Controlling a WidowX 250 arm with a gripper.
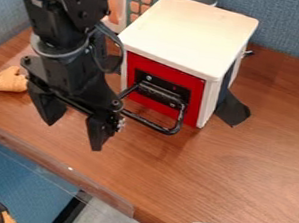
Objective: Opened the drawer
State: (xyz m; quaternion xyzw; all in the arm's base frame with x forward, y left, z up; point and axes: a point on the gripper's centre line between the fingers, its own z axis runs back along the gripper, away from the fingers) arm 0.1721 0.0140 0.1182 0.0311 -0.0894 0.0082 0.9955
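Within the white cabinet, behind the robot's gripper, the red-fronted drawer sits closed, its contents hidden. A looped black handle juts from the drawer's dark plate. Near the handle, the gripper's fingers hang wide apart.

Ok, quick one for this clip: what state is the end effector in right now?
End effector: open, fingers spread with nothing held between them, beside the black handle.
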